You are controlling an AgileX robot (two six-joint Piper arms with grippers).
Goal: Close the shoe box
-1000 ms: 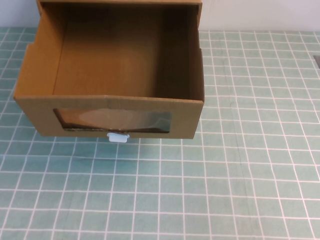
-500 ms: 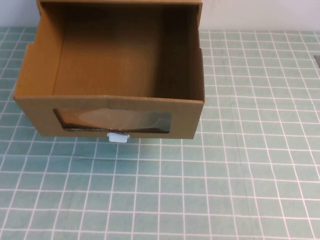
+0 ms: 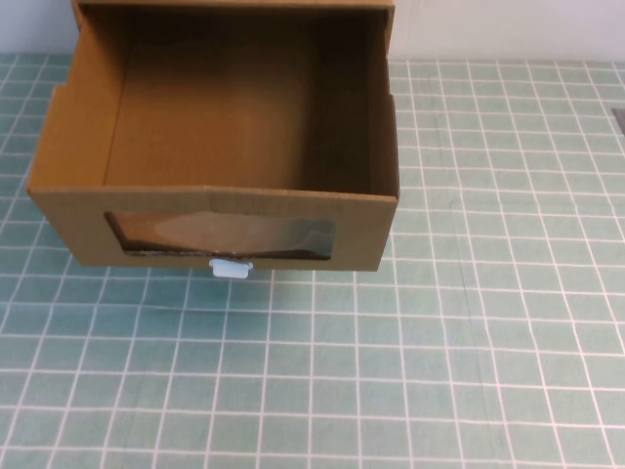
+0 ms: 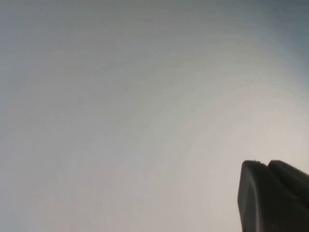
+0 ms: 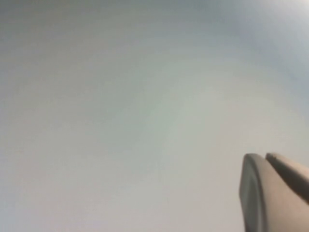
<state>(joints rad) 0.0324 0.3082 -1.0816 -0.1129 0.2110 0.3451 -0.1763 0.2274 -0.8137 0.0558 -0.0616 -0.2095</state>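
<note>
Stood at the far left of the table [image 3: 469, 371]: the shoe box [image 3: 215, 230], brown cardboard, its drawer pulled well out toward the robot and open at the top, with bare cardboard floor and walls showing inside. Carried a clear rectangular window [image 3: 223, 237] in its front panel, glare across the film, and a small white pull tab [image 3: 231, 269] at the front's bottom edge, touching the table. Ran back under the outer sleeve [image 3: 234, 5], seen only as a thin cardboard edge at the top of the high view. Rested on a pale green covering ruled with a white grid, flat and plain to the near and right edges. Ended at a plain pale wall [image 3: 508, 29] just behind the box. Showed one small dark sliver [image 3: 619, 117] at the right edge of the table, too cut off to identify. Bore no readable print, brand or label anywhere on the box or the covering. Lay unobstructed at the front, with nothing between the tab and the near edge. Appeared nowhere in the high view: either arm. Showed only as two dark tips in its own wrist view: the left gripper [image 4: 273, 195], facing a blank pale surface; whether open or closed, cannot tell. Showed likewise as two pale grey tips: the right gripper [image 5: 273, 191], against the same blank pale background; state again impossible to tell.
</note>
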